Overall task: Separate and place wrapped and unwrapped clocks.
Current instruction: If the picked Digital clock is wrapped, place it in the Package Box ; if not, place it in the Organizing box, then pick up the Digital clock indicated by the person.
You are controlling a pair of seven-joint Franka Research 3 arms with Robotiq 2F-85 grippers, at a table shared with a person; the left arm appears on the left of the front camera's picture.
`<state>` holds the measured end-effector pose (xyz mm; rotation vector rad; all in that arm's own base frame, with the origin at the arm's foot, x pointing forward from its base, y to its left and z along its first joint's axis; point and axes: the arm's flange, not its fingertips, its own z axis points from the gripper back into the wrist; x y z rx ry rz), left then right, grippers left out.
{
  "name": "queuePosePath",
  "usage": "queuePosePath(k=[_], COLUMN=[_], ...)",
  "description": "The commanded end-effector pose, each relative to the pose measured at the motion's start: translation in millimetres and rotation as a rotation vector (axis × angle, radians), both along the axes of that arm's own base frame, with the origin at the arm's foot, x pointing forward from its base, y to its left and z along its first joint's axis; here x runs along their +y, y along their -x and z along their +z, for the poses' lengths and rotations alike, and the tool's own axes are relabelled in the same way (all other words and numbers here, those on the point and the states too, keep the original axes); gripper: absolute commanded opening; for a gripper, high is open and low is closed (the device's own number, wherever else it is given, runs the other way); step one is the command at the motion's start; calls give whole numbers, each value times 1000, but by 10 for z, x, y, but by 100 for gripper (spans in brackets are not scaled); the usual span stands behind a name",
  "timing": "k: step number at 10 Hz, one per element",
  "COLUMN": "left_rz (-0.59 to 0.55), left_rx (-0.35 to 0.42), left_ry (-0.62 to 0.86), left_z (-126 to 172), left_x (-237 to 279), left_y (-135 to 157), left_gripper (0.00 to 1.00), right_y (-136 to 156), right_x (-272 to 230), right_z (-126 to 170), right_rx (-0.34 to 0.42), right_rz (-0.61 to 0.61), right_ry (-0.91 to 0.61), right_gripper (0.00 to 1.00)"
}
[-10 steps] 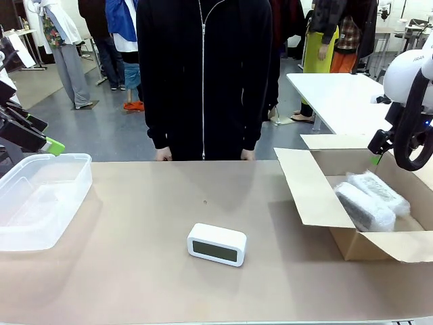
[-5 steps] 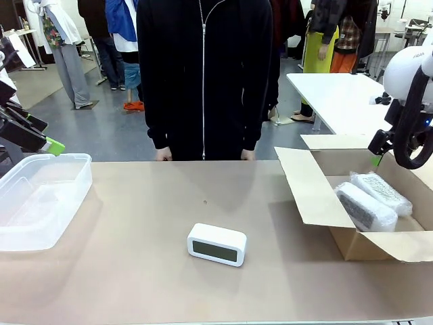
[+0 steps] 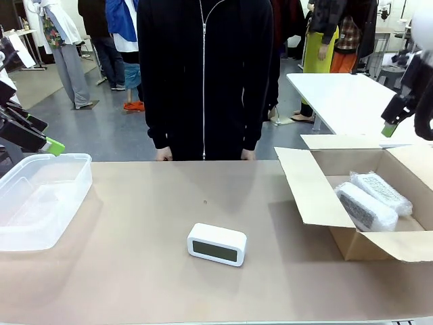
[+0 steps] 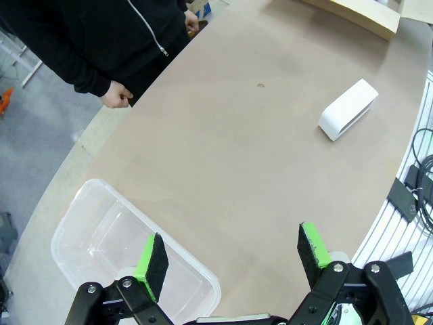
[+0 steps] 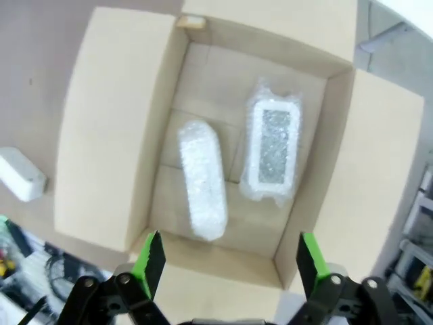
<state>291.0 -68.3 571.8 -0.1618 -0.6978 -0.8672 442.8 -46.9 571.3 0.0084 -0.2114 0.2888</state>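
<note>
My right claw [image 5: 230,261] has risen to the frame's upper right, open and empty, both wrapped clocks [image 3: 365,206] left in the box [image 3: 304,193]; the bare clock [image 3: 216,244] sits centre frame on the desk [image 3: 135,271], probably next for my open left claw [image 4: 233,254]

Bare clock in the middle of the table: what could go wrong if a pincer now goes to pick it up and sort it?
1. The bare clock is smooth, rounded and set askew; the open left pincer may nudge it away rather than grip it.
2. The raised flap of the cardboard box leans toward the clock; the right pincer, hanging open over the wrapped bundles, could catch it when crossing.
</note>
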Motion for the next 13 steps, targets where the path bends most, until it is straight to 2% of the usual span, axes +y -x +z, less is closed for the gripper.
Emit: queuePosePath(k=[1, 2, 3, 13], left_rz=[-6, -6, -6, -6], left_rx=[1, 1, 1, 1], left_ry=[6, 6, 6, 6], left_z=[-4, -4, -4, -4], left_x=[2, 2, 2, 2], left_y=[1, 1, 1, 1], left_gripper=[100, 100, 100, 100], right_y=[128, 15, 95, 95], right_x=[124, 165, 66, 66], right_z=[-57, -65, 72, 72], right_rx=[-7, 22, -7, -7], right_rz=[-18, -89, 5, 5], right_ry=[-36, -3, -7, -7], right_gripper=[100, 100, 100, 100])
